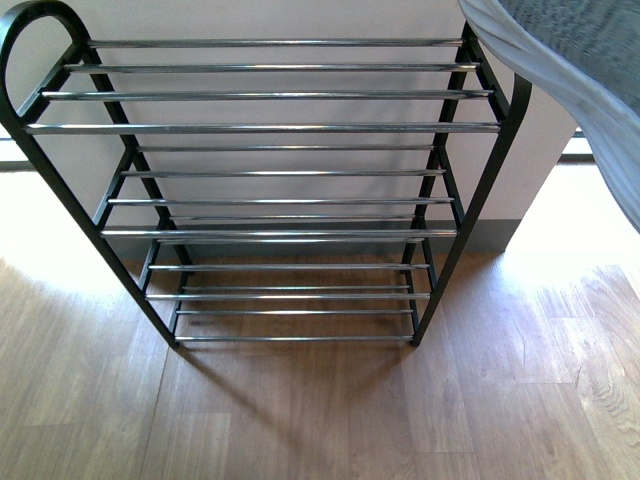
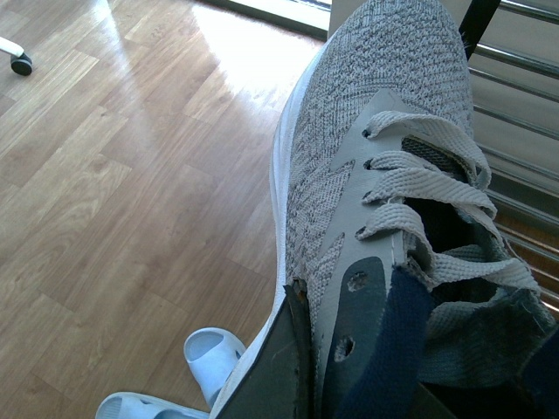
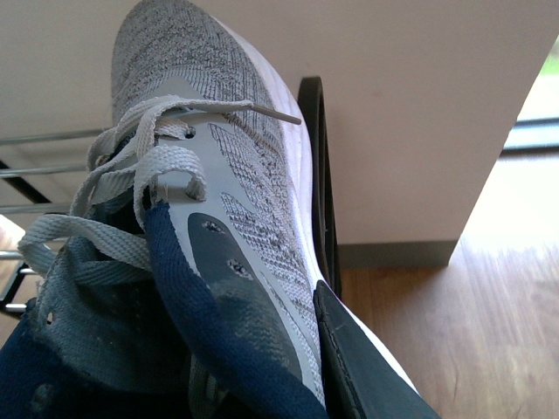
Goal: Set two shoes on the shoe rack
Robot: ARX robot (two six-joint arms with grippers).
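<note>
Left gripper (image 2: 336,349) clenched on the collar of left-held sneaker (image 2: 367,105), raised beside the chrome bars of the shoe rack (image 1: 290,128), pale blue slides (image 2: 210,353) on the floor (image 2: 105,175) below, right gripper (image 3: 279,323) clenched on right-held sneaker (image 3: 183,78), close by the rack's black end frame.

No text, brand mark, number or sign can be read in any view.

Surfaces checked:
- left-held grey knit sneaker (image 2: 349,131): plain knit, grey overlay and laces, nothing printed.
- right-held grey knit sneaker (image 3: 175,52): the same, unmarked.
- shoe rack (image 1: 270,128): bare chrome bars and black frame, no label.
</note>
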